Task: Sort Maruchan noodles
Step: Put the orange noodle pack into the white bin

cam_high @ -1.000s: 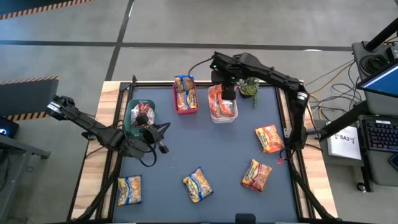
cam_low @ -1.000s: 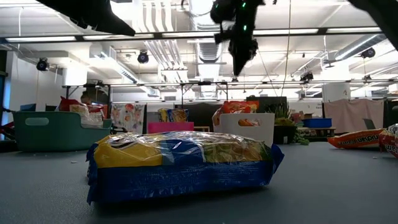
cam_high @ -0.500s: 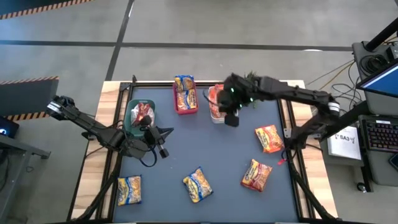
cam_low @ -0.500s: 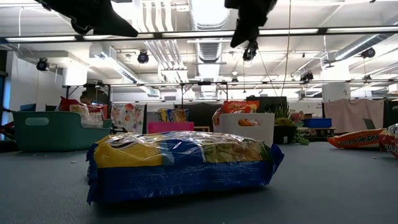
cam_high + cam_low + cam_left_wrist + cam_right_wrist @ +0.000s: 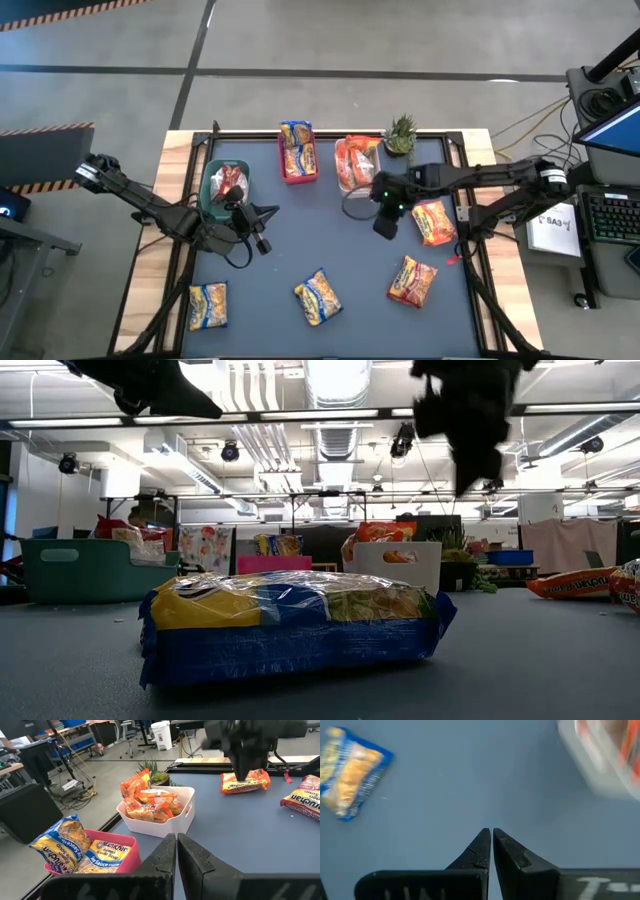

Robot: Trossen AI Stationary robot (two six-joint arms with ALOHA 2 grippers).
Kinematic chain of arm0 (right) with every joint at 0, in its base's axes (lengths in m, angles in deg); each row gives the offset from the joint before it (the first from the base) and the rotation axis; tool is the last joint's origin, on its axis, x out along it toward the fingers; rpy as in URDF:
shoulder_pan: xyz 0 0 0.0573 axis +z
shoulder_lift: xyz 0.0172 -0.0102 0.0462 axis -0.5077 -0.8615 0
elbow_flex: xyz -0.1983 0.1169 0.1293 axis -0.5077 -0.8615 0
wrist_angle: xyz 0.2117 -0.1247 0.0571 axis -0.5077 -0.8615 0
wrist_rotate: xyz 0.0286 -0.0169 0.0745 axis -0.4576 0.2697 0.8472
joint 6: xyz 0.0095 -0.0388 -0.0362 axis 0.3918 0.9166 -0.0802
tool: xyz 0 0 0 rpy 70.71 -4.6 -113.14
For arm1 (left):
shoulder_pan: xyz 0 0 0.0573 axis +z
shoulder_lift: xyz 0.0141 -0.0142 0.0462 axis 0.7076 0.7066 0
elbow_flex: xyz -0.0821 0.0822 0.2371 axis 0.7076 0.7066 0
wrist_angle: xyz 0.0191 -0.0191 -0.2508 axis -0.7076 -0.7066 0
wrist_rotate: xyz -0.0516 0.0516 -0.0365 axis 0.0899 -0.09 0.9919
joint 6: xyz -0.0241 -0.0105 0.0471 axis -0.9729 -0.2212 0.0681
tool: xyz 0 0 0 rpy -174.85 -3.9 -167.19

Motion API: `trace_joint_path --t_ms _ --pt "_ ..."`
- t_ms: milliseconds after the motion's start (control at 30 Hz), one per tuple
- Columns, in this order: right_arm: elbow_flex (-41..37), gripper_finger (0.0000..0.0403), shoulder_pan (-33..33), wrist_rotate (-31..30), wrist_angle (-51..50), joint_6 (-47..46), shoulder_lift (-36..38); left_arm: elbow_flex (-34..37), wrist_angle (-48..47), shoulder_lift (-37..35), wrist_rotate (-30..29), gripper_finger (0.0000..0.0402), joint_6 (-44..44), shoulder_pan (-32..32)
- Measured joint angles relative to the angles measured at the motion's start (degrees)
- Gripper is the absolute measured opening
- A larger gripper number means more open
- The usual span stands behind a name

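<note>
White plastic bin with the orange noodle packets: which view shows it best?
Left wrist view: the white plastic bin sits close, unobstructed, orange packets legible inside. High view shows it small from above. Low view shows it distant. Right wrist view catches only a blurred corner.

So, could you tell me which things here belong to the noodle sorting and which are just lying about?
Part of the job:
- yellow-and-blue packets and loose on the table
- orange packets and loose on the table
- green bin, pink bin and white bin, each already holding packets

Just lying about:
- small potted plant at the table's far edge
</note>
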State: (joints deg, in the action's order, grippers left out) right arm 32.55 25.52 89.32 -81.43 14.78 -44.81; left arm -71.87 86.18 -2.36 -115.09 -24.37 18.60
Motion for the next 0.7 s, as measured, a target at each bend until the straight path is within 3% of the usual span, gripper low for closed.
trace_joint_path --t_ms 233,367,700 --pt "-8.04 0.0009 0.13 -0.82 -11.87 -15.12 0.02 0.0 0.04 0.0 0.0 0.0 0.15 0.0" --pt "-11.14 0.0009 0.13 -5.12 -19.54 -20.87 0.02 0.0 0.02 0.0 0.0 0.0 0.26 0.0" --pt "-13.08 0.0011 0.11 -6.55 -21.32 -22.47 0.02 0.0 -0.01 0.0 0.0 0.0 0.48 0.0"
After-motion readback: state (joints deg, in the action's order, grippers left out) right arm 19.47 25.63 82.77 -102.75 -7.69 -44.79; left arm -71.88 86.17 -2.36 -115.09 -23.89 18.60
